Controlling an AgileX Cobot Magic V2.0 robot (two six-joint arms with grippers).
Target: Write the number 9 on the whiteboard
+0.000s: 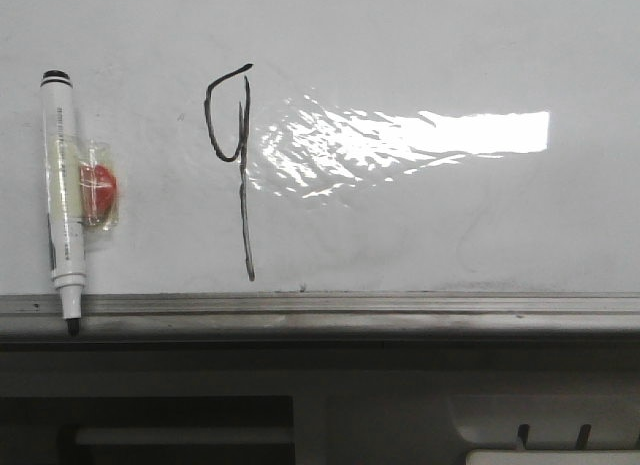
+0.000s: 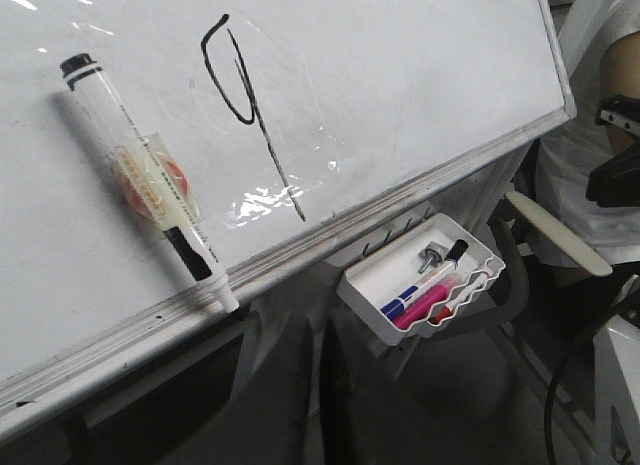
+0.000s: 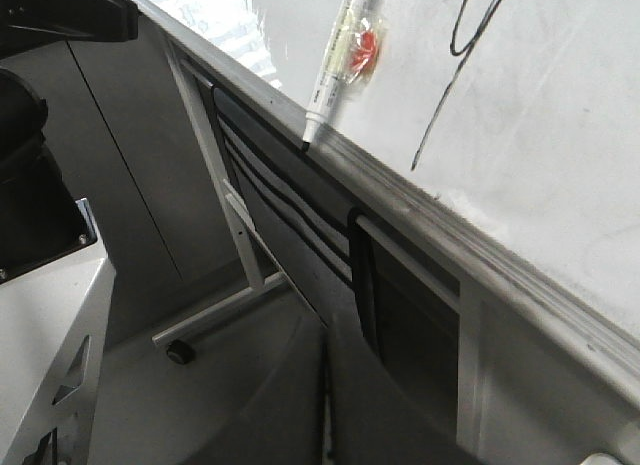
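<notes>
Number 9 [image 1: 232,155] drawn on whiteboard [image 1: 450,215], centre-left, stem toward 6 o'clock. Marker [image 1: 62,200] at 9 o'clock, tip on rail [image 1: 350,305], apparently parked. Both pincers visible; fingers together.

Loop of the number 9 [image 3: 478,20] fully in view.
</notes>
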